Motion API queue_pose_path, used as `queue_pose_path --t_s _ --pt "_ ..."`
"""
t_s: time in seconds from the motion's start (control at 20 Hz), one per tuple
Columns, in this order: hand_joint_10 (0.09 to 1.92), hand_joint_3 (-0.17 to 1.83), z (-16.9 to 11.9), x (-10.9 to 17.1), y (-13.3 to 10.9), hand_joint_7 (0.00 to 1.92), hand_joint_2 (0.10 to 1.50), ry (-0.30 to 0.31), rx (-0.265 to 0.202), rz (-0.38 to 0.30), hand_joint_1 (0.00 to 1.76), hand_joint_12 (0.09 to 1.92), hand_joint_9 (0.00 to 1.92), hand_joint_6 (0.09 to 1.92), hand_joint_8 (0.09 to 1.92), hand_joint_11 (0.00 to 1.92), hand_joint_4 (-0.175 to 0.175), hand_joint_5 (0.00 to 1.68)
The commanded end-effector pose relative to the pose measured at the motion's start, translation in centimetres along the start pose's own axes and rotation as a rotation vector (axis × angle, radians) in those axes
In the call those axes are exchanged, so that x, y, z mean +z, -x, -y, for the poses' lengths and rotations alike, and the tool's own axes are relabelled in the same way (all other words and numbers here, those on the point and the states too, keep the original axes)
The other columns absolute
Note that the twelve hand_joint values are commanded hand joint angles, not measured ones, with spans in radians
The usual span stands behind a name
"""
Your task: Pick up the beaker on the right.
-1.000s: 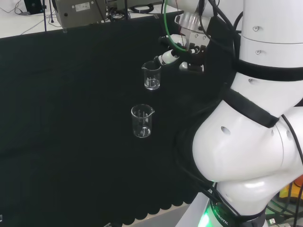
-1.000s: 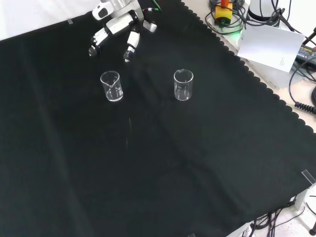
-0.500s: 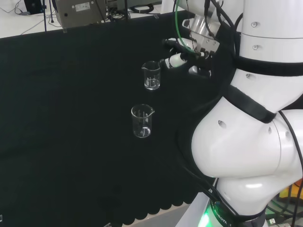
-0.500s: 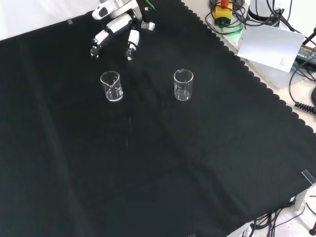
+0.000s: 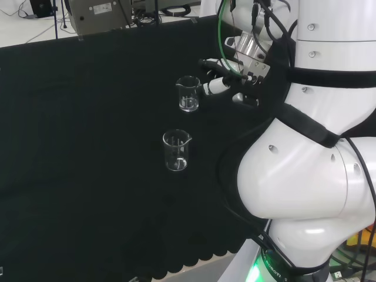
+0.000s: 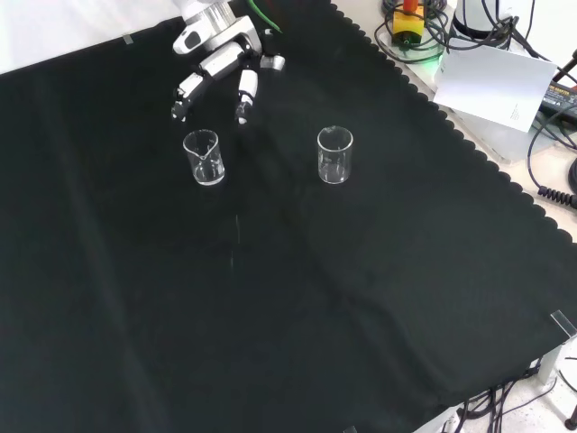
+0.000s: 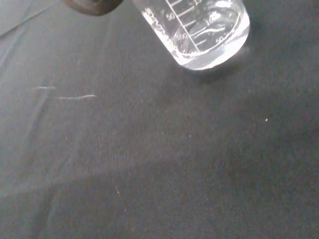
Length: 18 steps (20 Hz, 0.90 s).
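Two clear glass beakers stand upright on the black cloth. In the head view the farther beaker (image 5: 188, 94) sits just left of the hand (image 5: 226, 76); the nearer beaker (image 5: 176, 150) stands apart, closer to the camera. In the front view the hand (image 6: 221, 68) hovers just above the left beaker (image 6: 203, 157), its fingers straight and spread, holding nothing; the right beaker (image 6: 334, 154) stands alone. Close up in the wrist view I see a beaker (image 7: 199, 30) with printed graduations and a dark fingertip (image 7: 92, 6) beside it.
The arm's big white links (image 5: 305, 176) stand at the right of the head view. Beyond the cloth's scalloped edge (image 6: 469, 149) in the front view lie white paper (image 6: 496, 86) and cables. Equipment sits behind the bench in the head view.
The hand has come down closer to the left beaker in the front view. Both beakers stand where they stood.
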<state>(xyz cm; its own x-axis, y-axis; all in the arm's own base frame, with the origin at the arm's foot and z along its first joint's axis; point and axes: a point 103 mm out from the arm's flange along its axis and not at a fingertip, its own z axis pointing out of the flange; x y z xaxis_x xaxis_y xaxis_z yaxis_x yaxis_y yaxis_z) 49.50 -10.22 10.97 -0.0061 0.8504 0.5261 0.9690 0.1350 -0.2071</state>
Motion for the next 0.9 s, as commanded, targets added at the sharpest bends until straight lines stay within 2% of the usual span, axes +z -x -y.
queue_pose_path --t_s 0.05,0.4,0.55,0.9 --pt "0.64 -0.17 -1.7 1.2 -0.1 0.09 0.9 0.011 -0.018 -0.028 0.83 1.4 0.27 0.09 0.58 0.04 0.004 0.23" --pt "0.64 -0.17 -3.5 1.4 0.2 0.09 0.89 0.049 -0.027 -0.05 0.89 1.39 0.27 0.09 0.57 0.03 0.004 0.27" --pt "0.61 -0.17 -3.9 1.6 0.5 0.13 0.9 0.057 -0.037 -0.081 0.92 1.39 0.41 0.09 0.58 0.05 -0.001 0.3" --pt "0.58 -0.17 -4.4 2.8 1.0 0.16 0.9 0.037 -0.097 -0.165 0.93 1.38 0.39 0.09 0.59 0.04 0.001 0.33"
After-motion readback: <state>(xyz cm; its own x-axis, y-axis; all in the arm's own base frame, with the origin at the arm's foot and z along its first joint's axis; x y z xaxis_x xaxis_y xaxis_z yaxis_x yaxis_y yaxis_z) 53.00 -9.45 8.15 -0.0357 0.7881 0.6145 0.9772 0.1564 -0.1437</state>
